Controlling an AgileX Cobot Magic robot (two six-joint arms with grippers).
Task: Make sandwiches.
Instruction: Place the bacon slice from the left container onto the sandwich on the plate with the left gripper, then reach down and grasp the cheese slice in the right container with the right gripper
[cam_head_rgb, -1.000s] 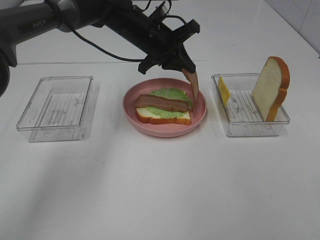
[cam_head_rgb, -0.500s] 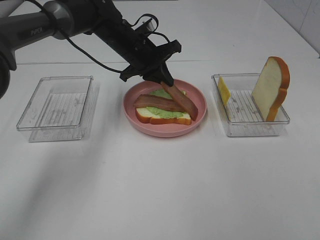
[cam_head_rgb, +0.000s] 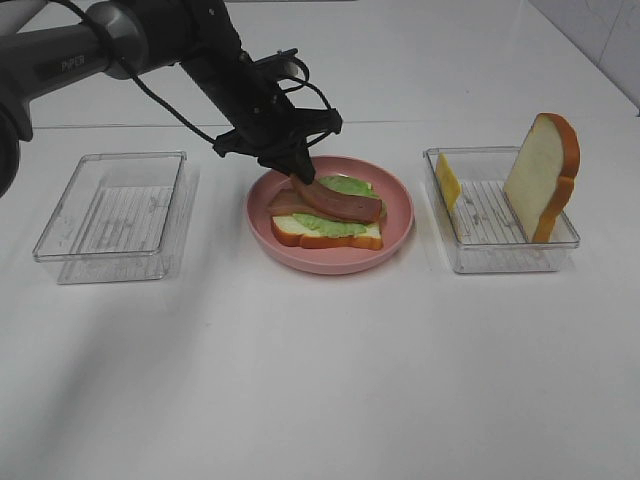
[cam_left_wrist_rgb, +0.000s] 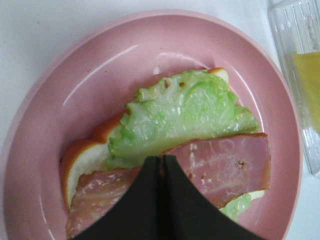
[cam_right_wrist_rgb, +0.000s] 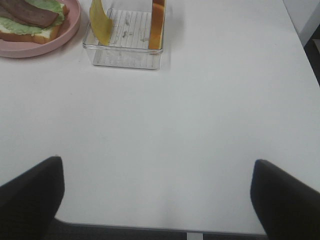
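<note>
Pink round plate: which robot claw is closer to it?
Left. The left claw is right over the round pink plate, pinching a reddish-brown bacon strip. The right claw is far off over the white table.

left hand (cam_head_rgb: 302, 182) lowered leftward, dangling bacon strip (cam_head_rgb: 347, 205) now laid across sandwich (cam_head_rgb: 330, 233)

My left arm (cam_head_rgb: 120, 40), a plain black tube, narrows to the matte black, wedge-tipped left gripper (cam_head_rgb: 303, 184) over the pink plate (cam_head_rgb: 400, 225). Thin black cables (cam_head_rgb: 178, 108) loop alongside. My right gripper (cam_right_wrist_rgb: 157, 195), well away from the plate, shows two blunt, plain black fingers (cam_right_wrist_rgb: 30, 197).
</note>
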